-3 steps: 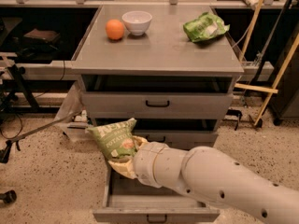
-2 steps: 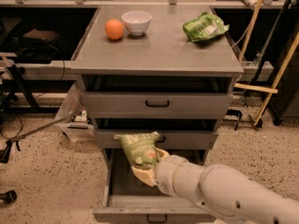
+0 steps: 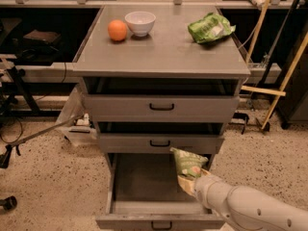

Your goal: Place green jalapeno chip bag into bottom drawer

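- We see the claw [image 3: 188, 186] low on the right, at the end of the white arm [image 3: 250, 210] that comes in from the bottom right corner.
- It's pinching the green jalapeno chip bag [image 3: 188, 162] by its lower edge, so the bag stands more or less upright above it.
- The bag sits over the right side of the bottom drawer [image 3: 139, 183], which is pulled wide open. The bag's top edge is just under the front of the middle drawer [image 3: 125, 142].
- We can't tell whether the bag touches the drawer floor or its right wall.
- The top drawer [image 3: 120, 107] is out a little too, with a dark gap showing above it.
- Up on the grey tabletop [image 3: 163, 49]: an orange [image 3: 117, 30] touching or just beside a white bowl [image 3: 140, 22] at the back left, and a brighter green bag [image 3: 211, 28] well apart at the back right.
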You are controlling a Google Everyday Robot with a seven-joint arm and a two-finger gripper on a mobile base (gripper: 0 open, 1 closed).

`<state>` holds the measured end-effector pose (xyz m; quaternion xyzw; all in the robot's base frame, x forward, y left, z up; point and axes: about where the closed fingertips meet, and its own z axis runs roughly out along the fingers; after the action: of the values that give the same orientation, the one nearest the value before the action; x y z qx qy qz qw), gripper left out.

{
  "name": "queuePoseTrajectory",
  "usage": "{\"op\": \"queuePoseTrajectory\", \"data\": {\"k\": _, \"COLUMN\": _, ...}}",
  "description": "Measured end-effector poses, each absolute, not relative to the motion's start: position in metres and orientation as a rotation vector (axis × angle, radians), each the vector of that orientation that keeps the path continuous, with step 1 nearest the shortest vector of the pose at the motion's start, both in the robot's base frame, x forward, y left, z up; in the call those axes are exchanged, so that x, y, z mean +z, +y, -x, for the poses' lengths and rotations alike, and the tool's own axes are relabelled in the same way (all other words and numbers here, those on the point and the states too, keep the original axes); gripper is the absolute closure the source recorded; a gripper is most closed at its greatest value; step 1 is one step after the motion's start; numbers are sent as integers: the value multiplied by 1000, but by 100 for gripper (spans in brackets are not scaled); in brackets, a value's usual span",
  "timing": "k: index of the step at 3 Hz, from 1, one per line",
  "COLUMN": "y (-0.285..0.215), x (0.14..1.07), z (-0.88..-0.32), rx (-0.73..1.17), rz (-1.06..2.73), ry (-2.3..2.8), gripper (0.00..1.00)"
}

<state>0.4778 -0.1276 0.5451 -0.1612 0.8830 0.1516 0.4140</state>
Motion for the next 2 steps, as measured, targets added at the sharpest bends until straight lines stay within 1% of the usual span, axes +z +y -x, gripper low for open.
{"op": "queuePoseTrajectory", "data": {"k": 1, "y": -157, "x": 523, "z": -475, "rx": 327, "rz": 381, "ry": 2269, "gripper": 100}}
{"op": "queuePoseTrajectory", "data": {"k": 2, "y": -153, "x": 527, "z": -475, "rx": 336, "rz": 385, "ry": 2261, "gripper": 100}}
